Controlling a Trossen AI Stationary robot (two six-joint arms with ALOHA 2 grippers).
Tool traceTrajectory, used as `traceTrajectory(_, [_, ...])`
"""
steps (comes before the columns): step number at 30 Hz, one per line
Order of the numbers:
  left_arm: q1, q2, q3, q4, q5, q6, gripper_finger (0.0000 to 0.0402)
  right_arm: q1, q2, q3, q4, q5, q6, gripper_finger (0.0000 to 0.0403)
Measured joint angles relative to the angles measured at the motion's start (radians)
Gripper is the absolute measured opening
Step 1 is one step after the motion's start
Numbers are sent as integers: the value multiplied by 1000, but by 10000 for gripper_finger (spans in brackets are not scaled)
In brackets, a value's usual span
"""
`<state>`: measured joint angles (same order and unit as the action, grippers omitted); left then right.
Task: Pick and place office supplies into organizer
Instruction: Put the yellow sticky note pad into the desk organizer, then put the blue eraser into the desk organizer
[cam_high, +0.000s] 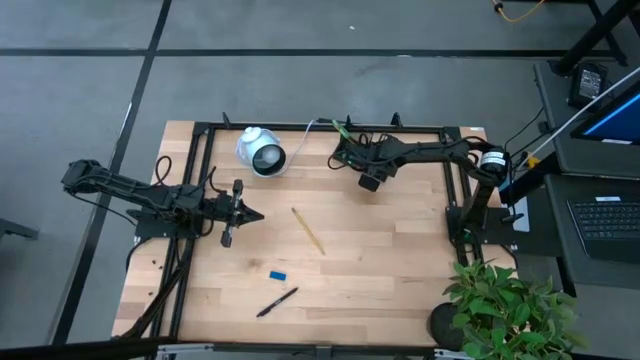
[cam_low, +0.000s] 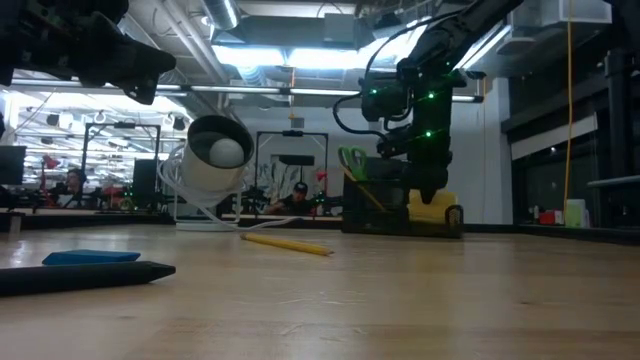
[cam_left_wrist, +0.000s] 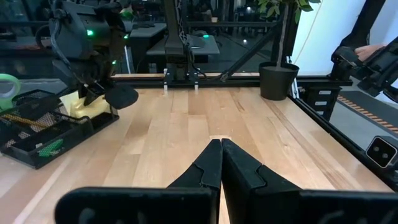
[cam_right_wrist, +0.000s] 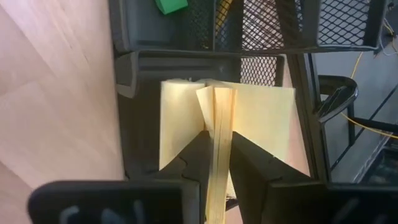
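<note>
The black mesh organizer (cam_high: 349, 148) stands at the table's far edge, with green-handled scissors (cam_low: 352, 160) upright in it. My right gripper (cam_right_wrist: 217, 168) is above one of its compartments, shut on the yellow sticky-note pad (cam_right_wrist: 249, 118). My left gripper (cam_left_wrist: 221, 158) is shut and empty above the table's left middle (cam_high: 245, 213). A pencil (cam_high: 308, 230), a blue eraser (cam_high: 278, 274) and a black pen (cam_high: 277, 302) lie flat on the table. My right gripper pinches the sticky pad between its two fingers, on the pad's upper edge (cam_right_wrist: 219, 140). The fingers point down from above. The pad stands on edge with its sheets splayed to both sides, its lower part inside the organizer's compartment (cam_right_wrist: 143, 118). Whether it rests on the floor, I cannot tell.
A white round device (cam_high: 261, 152) with a cable stands left of the organizer at the far edge. A potted plant (cam_high: 500, 310) is at the table's near right corner. A black frame rail (cam_high: 300, 128) runs along the far edge.
</note>
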<state>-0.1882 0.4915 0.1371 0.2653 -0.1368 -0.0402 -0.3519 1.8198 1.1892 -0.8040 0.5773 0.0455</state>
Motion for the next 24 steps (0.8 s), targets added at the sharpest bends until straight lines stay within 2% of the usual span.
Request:
traceTrajectory(11, [0, 0, 0, 0, 0, -26, 2, 5, 0, 35, -85, -29, 25, 76])
traceTrajectory(18, [0, 0, 0, 0, 0, -27, 2, 6, 0, 106, -113, -216, 55, 77])
traceTrajectory(24, [0, 0, 0, 0, 0, -28, 2, 6, 0, 181, -203, -233, 84, 77])
